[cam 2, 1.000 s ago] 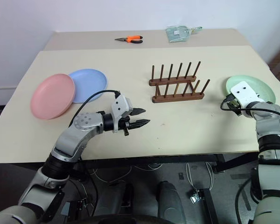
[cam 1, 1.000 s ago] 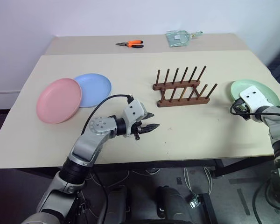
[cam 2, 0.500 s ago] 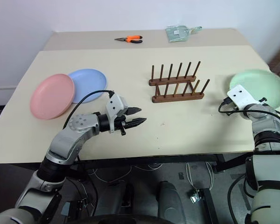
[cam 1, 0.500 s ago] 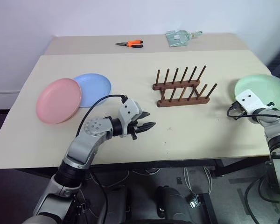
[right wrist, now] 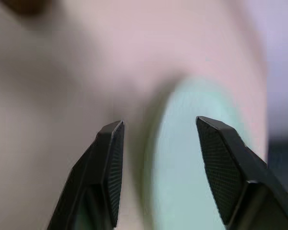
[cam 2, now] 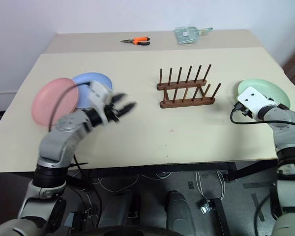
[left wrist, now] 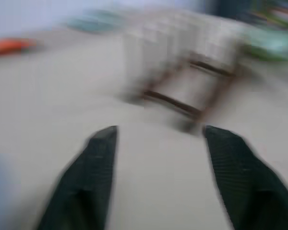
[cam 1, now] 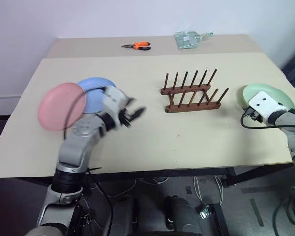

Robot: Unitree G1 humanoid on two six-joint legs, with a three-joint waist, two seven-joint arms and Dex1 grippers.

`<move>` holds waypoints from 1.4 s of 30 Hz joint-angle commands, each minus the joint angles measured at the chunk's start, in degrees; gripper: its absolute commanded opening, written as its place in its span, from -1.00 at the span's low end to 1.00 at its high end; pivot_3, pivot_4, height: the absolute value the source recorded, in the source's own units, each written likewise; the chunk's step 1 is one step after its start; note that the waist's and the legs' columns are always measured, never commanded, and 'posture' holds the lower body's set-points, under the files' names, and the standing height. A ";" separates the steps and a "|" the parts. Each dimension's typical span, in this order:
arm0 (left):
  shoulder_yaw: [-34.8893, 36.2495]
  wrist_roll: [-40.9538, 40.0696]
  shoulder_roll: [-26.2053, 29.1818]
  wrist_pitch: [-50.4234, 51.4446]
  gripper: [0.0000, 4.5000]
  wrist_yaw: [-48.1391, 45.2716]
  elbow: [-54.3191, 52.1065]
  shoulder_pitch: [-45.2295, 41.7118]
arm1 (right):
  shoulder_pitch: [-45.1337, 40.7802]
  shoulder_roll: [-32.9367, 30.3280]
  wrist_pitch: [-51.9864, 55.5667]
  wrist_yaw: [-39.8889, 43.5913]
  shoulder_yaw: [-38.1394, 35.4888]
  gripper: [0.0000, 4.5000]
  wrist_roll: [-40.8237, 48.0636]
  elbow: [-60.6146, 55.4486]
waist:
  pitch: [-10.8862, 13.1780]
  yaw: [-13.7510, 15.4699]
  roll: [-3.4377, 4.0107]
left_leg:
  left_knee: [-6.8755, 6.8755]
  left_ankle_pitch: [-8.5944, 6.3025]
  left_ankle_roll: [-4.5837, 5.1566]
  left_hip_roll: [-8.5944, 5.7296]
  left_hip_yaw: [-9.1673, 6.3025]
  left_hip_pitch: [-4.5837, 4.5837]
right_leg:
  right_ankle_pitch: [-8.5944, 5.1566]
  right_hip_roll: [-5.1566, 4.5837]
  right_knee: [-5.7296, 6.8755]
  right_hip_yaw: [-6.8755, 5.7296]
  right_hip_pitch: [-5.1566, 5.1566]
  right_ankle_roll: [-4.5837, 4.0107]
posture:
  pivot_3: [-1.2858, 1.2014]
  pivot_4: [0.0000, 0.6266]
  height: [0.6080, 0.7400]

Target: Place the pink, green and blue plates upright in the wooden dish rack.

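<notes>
Green plate (cam 1: 265, 93) flat on the tan table (cam 1: 152, 142) near its right edge, just past the right gripper (right wrist: 158, 139): two black fingers (right wrist: 108, 158) spread apart above the near rim, nothing between them, plate not clamped. White wrist block in front of the plate in the head views, covering part of its near side. Left gripper (left wrist: 156, 136) likewise parted and empty, raised over the table's left half and aimed toward the wooden dish rack (cam 1: 192, 91); heavily smeared in the head views, so finger outlines hard to read there, plainer in the left wrist view. Pink plate (cam 1: 61, 105) and blue plate (cam 1: 96, 93) lying flat at the left, pink overlapping the blue one's left edge, blue partly covered by the left wrist and its black cable. Rack upright mid-table, two rows of thin pegs, all slots bare, well apart from every plate. Open tabletop between each gripper and the rack. On the far, second tabletop: orange-handled pliers (cam 1: 138, 46) and a clear greenish packet (cam 1: 189, 39). Left wrist view streaked; rack there only a brown blur.
</notes>
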 commanded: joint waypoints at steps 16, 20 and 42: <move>30.90 3.91 -0.78 26.21 1.00 29.77 -2.59 4.09 | -3.10 11.39 32.70 18.19 11.64 0.95 29.23 -50.67 | -0.13 1.60 -0.70 | -0.01 -0.02 -0.22 -0.21 -0.30 -0.19 | 0.03 -0.59 -0.01 -0.27 -0.11 -0.07 | 0.03 -0.52 1.00; 38.48 -2.82 -6.49 33.45 1.00 30.05 -1.35 -0.71 | -0.66 13.32 31.63 18.35 13.37 0.95 27.41 -52.22 | -0.14 2.02 -0.73 | 0.00 0.12 -0.40 -0.22 -0.29 -0.28 | 0.03 -0.59 -0.01 -0.30 -0.20 -0.07 | 0.03 -0.52 1.00; 29.44 -15.01 -5.91 23.40 -0.97 23.03 -6.79 -6.51 | -2.06 16.05 27.85 13.31 15.50 1.00 16.06 -51.52 | -0.15 1.83 -0.75 | -0.01 0.09 -0.49 -0.22 -0.29 -0.26 | 0.03 -0.57 0.00 -0.31 -0.19 -0.10 | 0.03 -0.52 1.00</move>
